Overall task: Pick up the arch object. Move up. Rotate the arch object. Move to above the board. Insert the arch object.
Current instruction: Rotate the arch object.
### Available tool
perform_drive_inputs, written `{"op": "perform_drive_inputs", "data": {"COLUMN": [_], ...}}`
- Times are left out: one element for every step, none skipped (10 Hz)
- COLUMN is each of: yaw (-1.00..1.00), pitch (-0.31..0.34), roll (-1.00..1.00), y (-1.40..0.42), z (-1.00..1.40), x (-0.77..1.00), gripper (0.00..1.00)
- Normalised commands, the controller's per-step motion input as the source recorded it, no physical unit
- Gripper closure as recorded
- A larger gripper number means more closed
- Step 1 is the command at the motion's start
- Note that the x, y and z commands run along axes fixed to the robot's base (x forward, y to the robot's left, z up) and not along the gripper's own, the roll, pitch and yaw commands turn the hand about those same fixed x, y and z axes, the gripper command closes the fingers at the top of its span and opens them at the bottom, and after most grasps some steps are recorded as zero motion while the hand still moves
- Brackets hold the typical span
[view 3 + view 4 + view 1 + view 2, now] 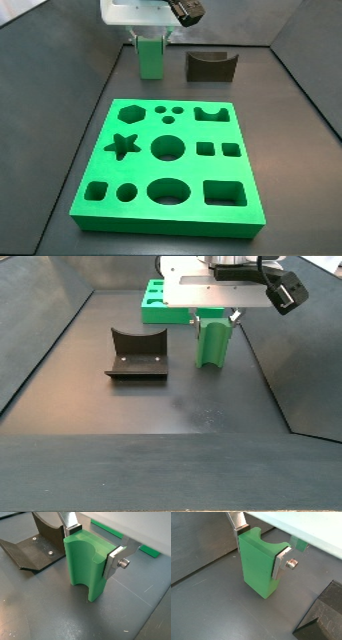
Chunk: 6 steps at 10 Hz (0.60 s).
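The arch object [87, 569] is a plain green slab with a rounded groove down the full length of one broad face. It stands upright on the dark floor and also shows in a wrist view [258, 572] and in both side views [150, 60] [213, 346]. My gripper [93, 546] is shut on its upper part, one silver finger on each narrow side; it shows too in a wrist view [260, 549] and both side views [150, 38] [214, 320]. The board [144, 168], bright green with shaped cut-outs, lies flat apart from the arch object [163, 304].
The fixture [210, 66], a dark bracket on a base plate, stands on the floor right beside the arch object [136, 353] [33, 547] [324, 619]. Sloping dark walls enclose the floor on both sides.
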Motion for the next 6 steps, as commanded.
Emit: {"op": "perform_drive_inputs", "data": {"yaw": [-0.06, -0.06, -0.06, -0.04, -0.04, -0.04], "pitch": [-0.025, -0.026, -0.026, -0.024, -0.01, 0.022], "roll": [-0.15, -0.15, 0.05, 0.04, 0.04, 0.03], "y": [0.02, 0.02, 0.0, 0.0, 0.0, 0.0], "z": [-0.26, -0.26, 0.0, 1.0, 1.0, 0.95], "x": [0.0, 0.0, 0.0, 0.0, -0.01, -0.03], "gripper": [1.0, 1.0, 0.0, 0.0, 0.0, 0.0]}}
